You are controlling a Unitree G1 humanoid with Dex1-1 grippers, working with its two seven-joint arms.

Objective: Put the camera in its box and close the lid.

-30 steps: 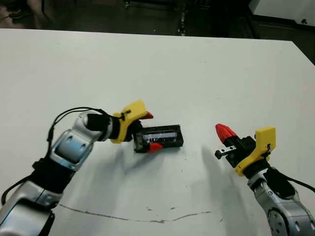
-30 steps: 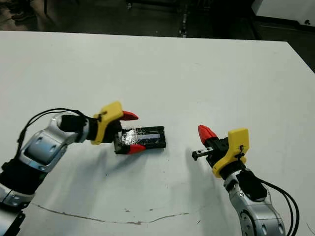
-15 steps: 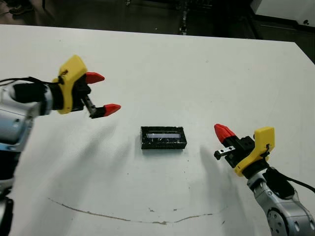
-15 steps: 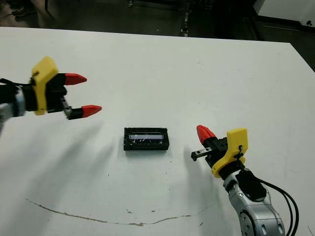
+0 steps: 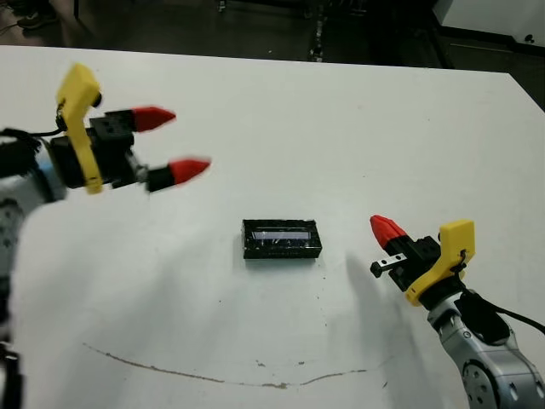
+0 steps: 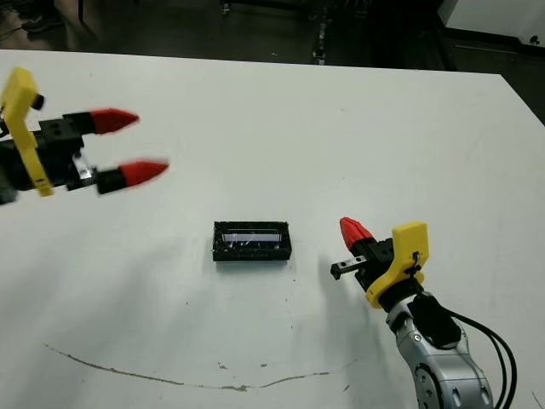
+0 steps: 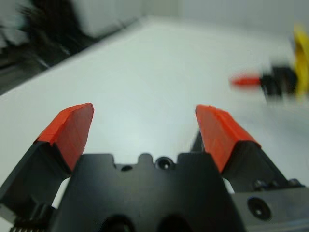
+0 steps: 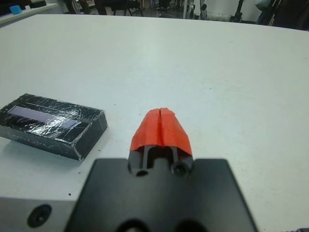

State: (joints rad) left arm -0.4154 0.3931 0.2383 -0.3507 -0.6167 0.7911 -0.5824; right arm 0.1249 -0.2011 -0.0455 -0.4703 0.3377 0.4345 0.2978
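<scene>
The lid [image 5: 282, 239], a black crinkly piece with a pale purple strip, lies flat at the table's middle like a closed block [image 8: 50, 124]. It covers the box, whose white walls do not show. The camera is hidden. My left gripper [image 5: 180, 142] hangs open and empty above the table, well to the left of the lid and farther back. Its red fingertips [image 7: 72, 130] stand wide apart. My right gripper [image 5: 385, 228] is shut on nothing, low over the table a short way right of the lid and pointing towards it.
A thin dark scratch line [image 5: 213, 375] runs across the white table near its front edge. Beyond the table's far edge [image 5: 255, 58] lies a dark floor with furniture legs. The right gripper shows blurred in the left wrist view [image 7: 251, 81].
My left gripper drew away from the lid's left end, up and to the left. The lid stays flat in place. The right arm has not moved.
</scene>
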